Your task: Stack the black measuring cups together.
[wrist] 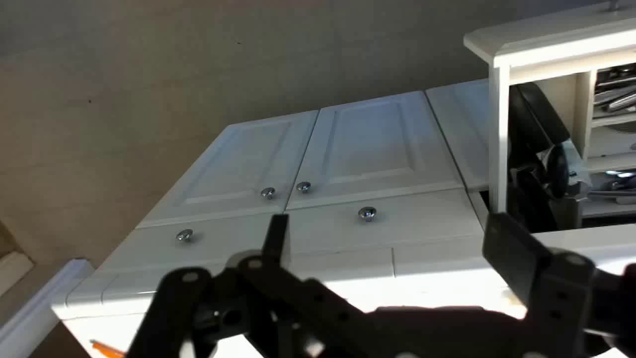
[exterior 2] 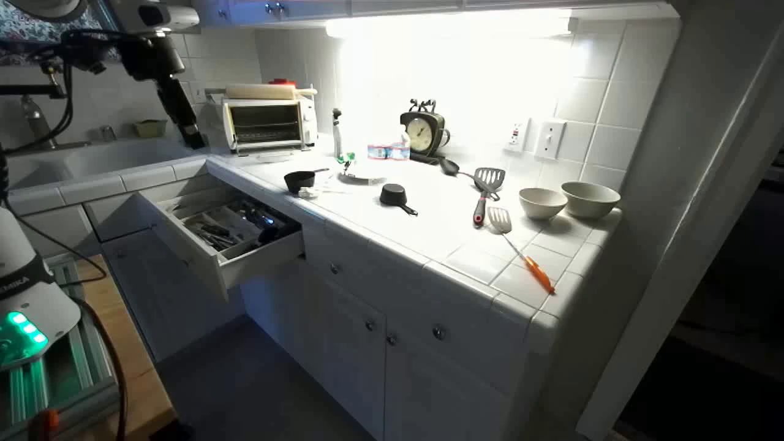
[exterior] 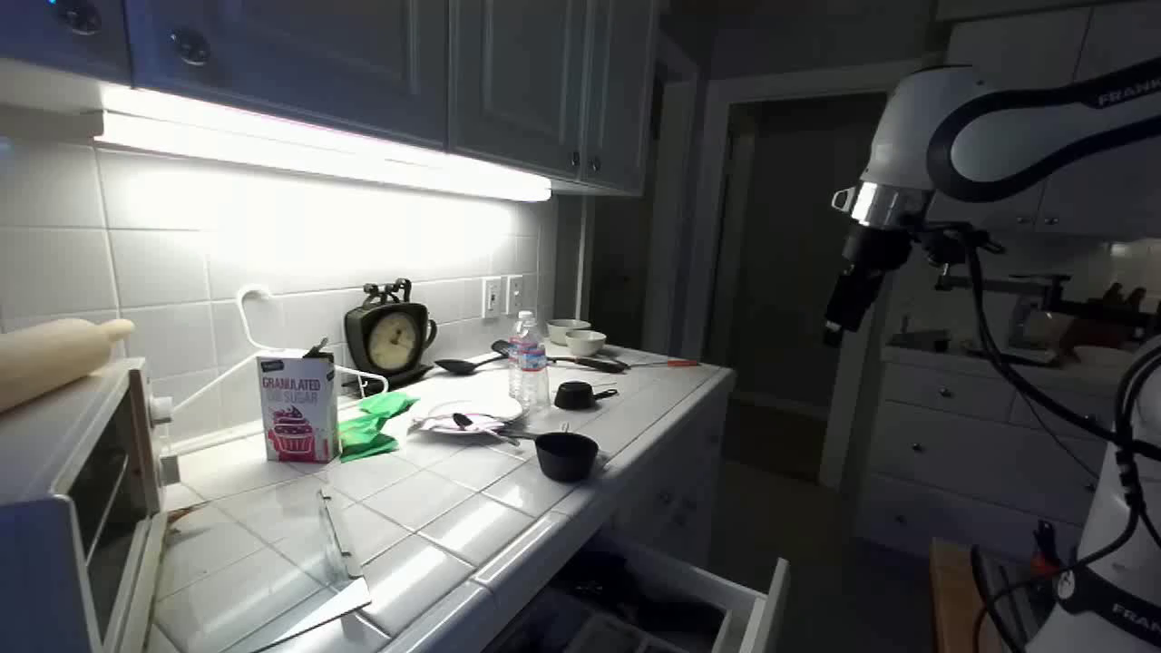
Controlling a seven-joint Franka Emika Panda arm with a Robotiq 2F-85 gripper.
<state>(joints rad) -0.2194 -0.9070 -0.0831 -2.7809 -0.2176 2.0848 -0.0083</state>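
While the pincer (wrist: 385,224) gapes wide, two black measuring cups (exterior: 567,459) rest well away on the counter (exterior: 417,485).

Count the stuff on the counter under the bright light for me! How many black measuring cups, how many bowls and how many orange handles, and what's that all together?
Black measuring cups: 2
Bowls: 2
Orange handle: 1
Total: 5
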